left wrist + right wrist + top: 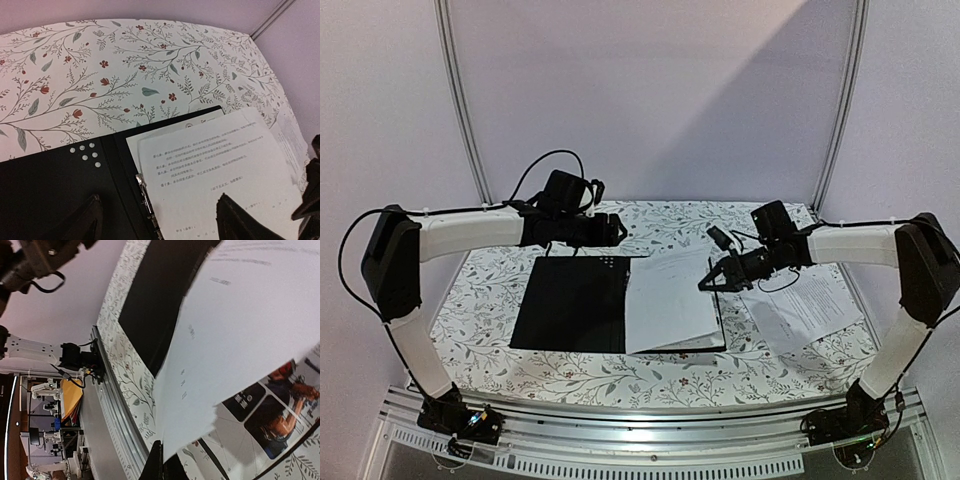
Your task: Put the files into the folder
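Note:
The folder (pixel 570 300) lies open on the table, black inside, with its metal clip (pixel 145 192) along the spine. A white sheet with fine text (pixel 670 300) lies slanted over the folder's right half. My right gripper (pixel 705 285) is shut on that sheet's edge and holds it slightly raised; the right wrist view shows the pinch (pixel 165 460). A leaflet with colour photos (pixel 272 422) lies under the held sheet. More white sheets (pixel 805 310) lie on the table at the right. My left gripper (pixel 618 230) hovers open and empty over the folder's back edge (pixel 157 200).
The table (pixel 650 375) has a floral cover. A metal rail (pixel 650 435) runs along its near edge. White walls and two slanted poles (pixel 465 110) close off the back. A cable (pixel 780 285) hangs from the right arm above the loose sheets.

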Action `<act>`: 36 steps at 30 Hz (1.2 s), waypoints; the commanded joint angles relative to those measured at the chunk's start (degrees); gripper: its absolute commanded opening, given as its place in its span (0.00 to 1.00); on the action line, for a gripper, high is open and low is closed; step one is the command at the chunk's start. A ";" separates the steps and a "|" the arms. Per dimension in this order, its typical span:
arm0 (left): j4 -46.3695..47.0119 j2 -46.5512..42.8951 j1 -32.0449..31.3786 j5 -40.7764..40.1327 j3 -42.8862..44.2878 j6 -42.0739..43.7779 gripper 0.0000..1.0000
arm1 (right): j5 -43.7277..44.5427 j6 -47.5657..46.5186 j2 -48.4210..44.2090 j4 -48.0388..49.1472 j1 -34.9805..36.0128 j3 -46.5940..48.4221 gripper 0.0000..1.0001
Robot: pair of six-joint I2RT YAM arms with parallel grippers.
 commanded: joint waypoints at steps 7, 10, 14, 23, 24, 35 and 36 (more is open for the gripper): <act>0.27 -0.97 1.27 3.33 -0.27 0.24 0.79 | 11.49 -13.40 11.16 -25.86 -1.06 5.43 0.00; 0.18 -0.57 1.27 3.42 -0.27 0.25 0.79 | 12.40 -12.42 12.21 -25.96 -2.05 5.18 0.00; 0.16 -0.20 1.27 3.81 -0.18 0.24 0.79 | 12.49 -9.67 11.86 -23.19 -5.12 2.25 0.00; -0.22 1.08 1.27 4.15 0.11 0.03 0.79 | 14.00 -2.27 7.39 -14.33 -7.59 -4.48 0.00; -0.37 1.19 1.27 4.15 0.22 0.06 0.79 | 14.09 -2.02 7.36 -14.20 -7.56 -4.11 0.00; -0.61 1.80 1.27 4.42 0.42 0.32 0.78 | 14.10 -2.17 11.03 -15.84 -6.13 4.02 0.00; -0.68 1.90 1.27 4.47 0.43 0.28 0.79 | 13.89 -1.93 11.45 -15.69 -5.87 4.55 0.00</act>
